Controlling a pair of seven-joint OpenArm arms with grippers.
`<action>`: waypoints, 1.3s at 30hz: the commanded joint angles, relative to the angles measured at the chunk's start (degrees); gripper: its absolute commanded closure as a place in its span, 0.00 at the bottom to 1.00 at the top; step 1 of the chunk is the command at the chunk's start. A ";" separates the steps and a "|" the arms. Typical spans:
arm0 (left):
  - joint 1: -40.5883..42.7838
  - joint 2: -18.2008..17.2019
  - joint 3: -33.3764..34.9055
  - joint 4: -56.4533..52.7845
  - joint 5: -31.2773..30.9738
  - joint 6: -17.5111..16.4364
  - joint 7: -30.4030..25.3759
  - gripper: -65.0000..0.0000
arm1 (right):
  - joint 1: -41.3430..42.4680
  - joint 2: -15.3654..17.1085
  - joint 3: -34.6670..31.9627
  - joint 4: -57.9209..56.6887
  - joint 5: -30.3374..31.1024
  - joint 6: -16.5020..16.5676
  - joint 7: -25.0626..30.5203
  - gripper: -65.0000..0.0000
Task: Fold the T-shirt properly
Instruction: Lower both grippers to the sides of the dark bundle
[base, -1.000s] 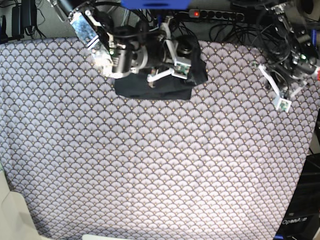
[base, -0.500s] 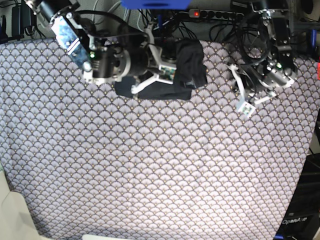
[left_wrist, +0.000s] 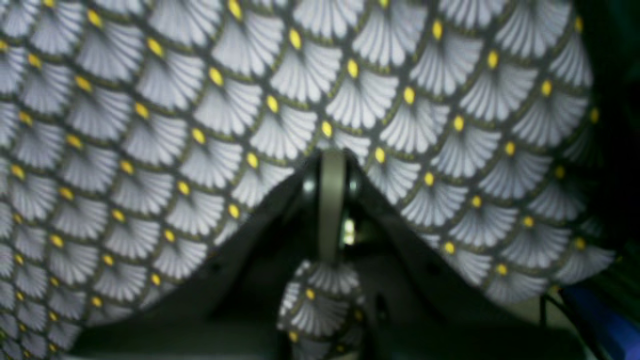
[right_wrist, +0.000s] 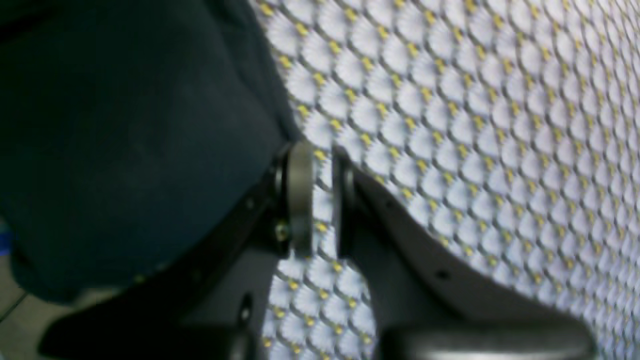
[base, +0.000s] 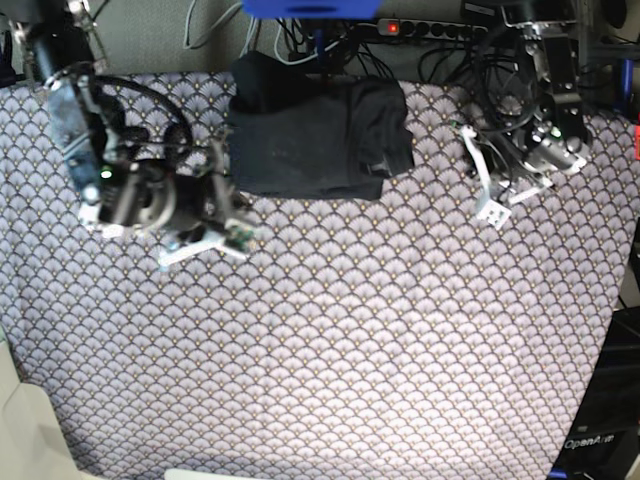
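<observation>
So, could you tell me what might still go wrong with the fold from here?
1. The T-shirt lies at the far edge of the patterned tablecloth, with one part bunched near the cables; it could slide off or snag.
2. The fold looks uneven, thicker on one side, so it may slump open.
3. The right gripper hangs close beside the shirt and could catch its edge.

A fan-patterned tablecloth covers the table; cables and a power strip lie behind.

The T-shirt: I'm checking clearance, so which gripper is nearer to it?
Right. The right gripper hovers just beside the T-shirt, off its lower corner. The left gripper sits farther off, across bare tablecloth.
</observation>
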 joint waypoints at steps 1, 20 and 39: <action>-0.64 0.46 -0.02 2.16 -0.90 0.10 -0.80 1.00 | 0.97 1.30 1.34 1.00 0.51 0.21 0.99 0.92; -8.64 8.99 16.42 12.18 -0.64 0.10 11.33 1.00 | -26.37 0.51 21.74 2.14 0.51 0.21 13.47 1.00; -7.76 5.48 22.04 8.31 -0.81 0.10 16.74 1.00 | -27.16 -3.98 21.39 2.14 0.60 0.21 19.71 1.00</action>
